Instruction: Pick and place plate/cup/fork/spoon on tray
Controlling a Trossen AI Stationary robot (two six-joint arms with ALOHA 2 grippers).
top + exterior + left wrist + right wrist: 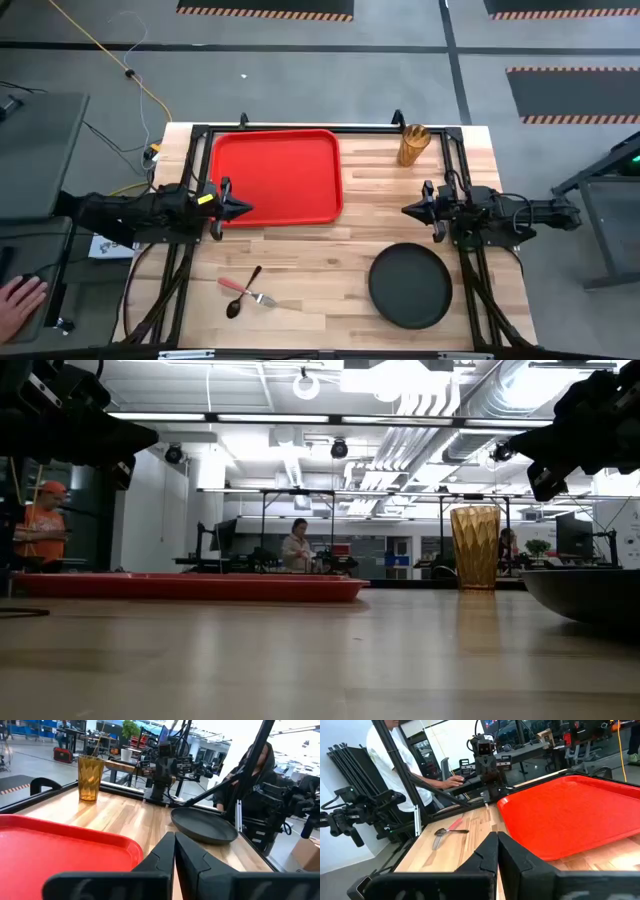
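Observation:
The red tray point(275, 175) lies flat on the table's far left part. The amber cup point(413, 145) stands upright at the far right. The black plate point(410, 286) lies flat at the near right. The fork with the reddish handle point(247, 292) and the dark spoon point(241, 294) lie crossed near the front edge. My left gripper point(245, 208) is shut and empty, hovering over the tray's near left corner. My right gripper point(408, 210) is shut and empty, above the bare table between cup and plate.
A person's hand point(20, 300) rests off the table at the near left. A person in white point(395, 755) stands beyond the table's near side. Bare wood lies between the tray and the plate.

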